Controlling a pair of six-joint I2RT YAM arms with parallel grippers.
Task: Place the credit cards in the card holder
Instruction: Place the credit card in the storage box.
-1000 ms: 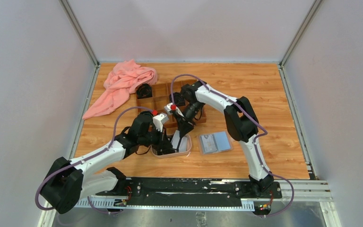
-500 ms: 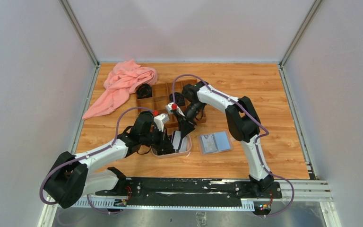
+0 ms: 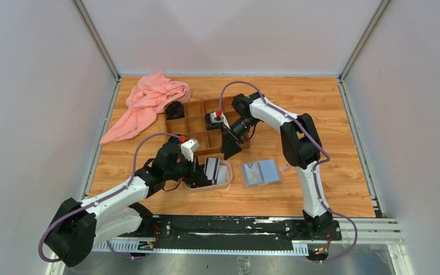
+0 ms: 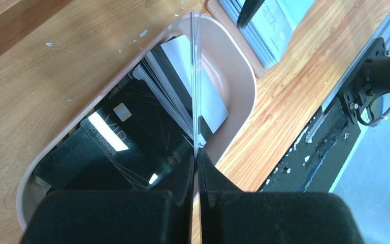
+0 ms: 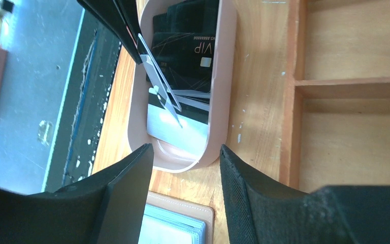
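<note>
My left gripper (image 4: 197, 155) is shut on thin credit cards (image 4: 196, 76), held on edge above the oval pinkish tray (image 4: 244, 76). A black VIP card (image 4: 117, 137) and a white card (image 4: 180, 53) lie in that tray with several others. In the top view the left gripper (image 3: 204, 171) sits over the tray (image 3: 228, 179). The card holder (image 3: 260, 172) lies open to the right of the tray, pale grey-blue inside up. My right gripper (image 3: 231, 150) is open and empty, hanging between the tray and the card holder (image 5: 177, 226). The right wrist view shows the held cards (image 5: 161, 89).
A brown wooden compartment box (image 3: 197, 123) stands behind the tray, with round black coiled items (image 3: 175, 109) in it. A pink cloth (image 3: 149, 103) lies at the back left. The black rail (image 3: 223, 226) runs along the near edge.
My right gripper has drawn back from the tray toward the wooden box and stands open. My left gripper stays over the tray, shut on the cards.
</note>
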